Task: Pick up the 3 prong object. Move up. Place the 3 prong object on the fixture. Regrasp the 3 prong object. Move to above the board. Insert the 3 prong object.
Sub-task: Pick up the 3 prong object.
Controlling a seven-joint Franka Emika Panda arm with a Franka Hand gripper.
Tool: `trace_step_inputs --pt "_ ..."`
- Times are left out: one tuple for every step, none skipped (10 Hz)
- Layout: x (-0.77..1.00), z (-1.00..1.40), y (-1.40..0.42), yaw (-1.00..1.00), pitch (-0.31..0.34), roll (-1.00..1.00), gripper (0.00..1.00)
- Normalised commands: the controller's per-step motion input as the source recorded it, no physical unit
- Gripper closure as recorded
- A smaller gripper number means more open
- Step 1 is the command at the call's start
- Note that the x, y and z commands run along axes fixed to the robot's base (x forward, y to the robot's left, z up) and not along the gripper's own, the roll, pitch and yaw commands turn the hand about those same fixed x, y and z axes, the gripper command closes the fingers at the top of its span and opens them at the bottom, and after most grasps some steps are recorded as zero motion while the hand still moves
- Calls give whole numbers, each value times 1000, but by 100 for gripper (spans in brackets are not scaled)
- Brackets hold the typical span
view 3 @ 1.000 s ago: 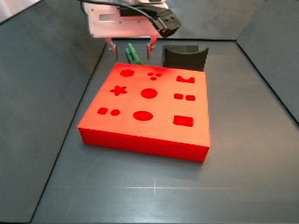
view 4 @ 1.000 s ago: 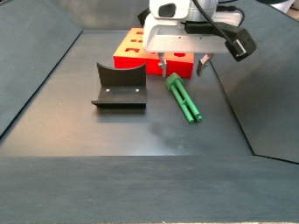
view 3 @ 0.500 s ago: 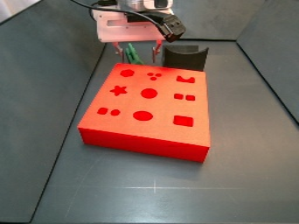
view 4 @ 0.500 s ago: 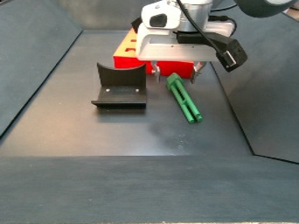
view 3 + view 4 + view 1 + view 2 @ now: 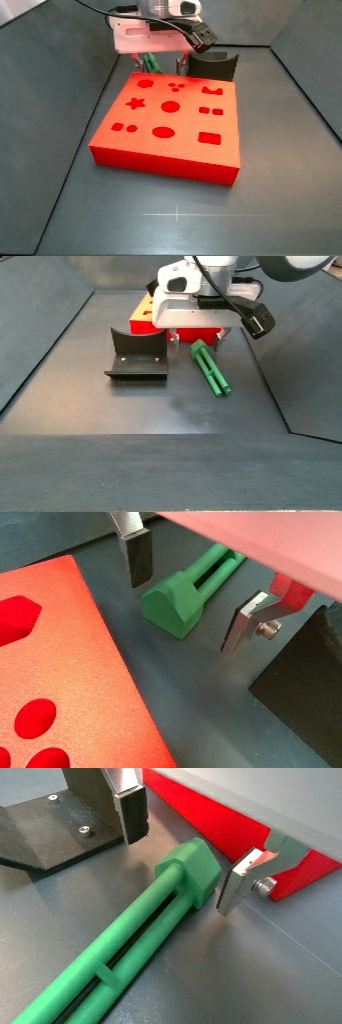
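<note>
Claw in a wrist view: fingers spread wide, one flat silver finger on each side of the blocky end of the 3 prong object, neither visibly touching it. The green piece lies on the dark floor between the red board and the dark fixture, apart from both; the second finger stands between the green piece and the fixture.

Claw in a wrist view: jaws wide apart, straddling the thick head of the 3 prong object, with a gap at each pad. The green piece lies flat on the floor, its long slim ribs running away from the claw. The fixture stands beside one finger; the board lies beyond the other.

Claw in a side view: low behind the far edge of the board, under the white wrist body; it is open, a finger on each side of the green piece. A small part of the green 3 prong object shows just beyond the board's far edge, with the fixture near it, also behind the board.

Claw in a side view: lowered over the far end of the 3 prong object, which lies on the floor with its near end pointing away from the board. The fixture stands just beside the green piece, not touching it; the board lies behind both
</note>
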Motion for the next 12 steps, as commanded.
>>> trace_step_inputs --pt "0 -89 0 0 -54 0 0" --pt "0 -166 0 0 -66 0 0" --pt "0 -306 0 37 -74 29 0" --pt "-31 -331 0 66 -120 6 0" --pt "0 -226 0 57 -87 0 0" --pt "0 -114 0 0 -67 0 0" --pt "0 -17 0 0 -36 -4 0" --pt "-20 -31 0 0 -46 0 0" --pt "-151 -103 0 0 -54 9 0" --pt "-71 -14 0 0 -36 0 0" --pt "0 0 0 0 0 0 100" --pt "0 0 0 0 0 0 100"
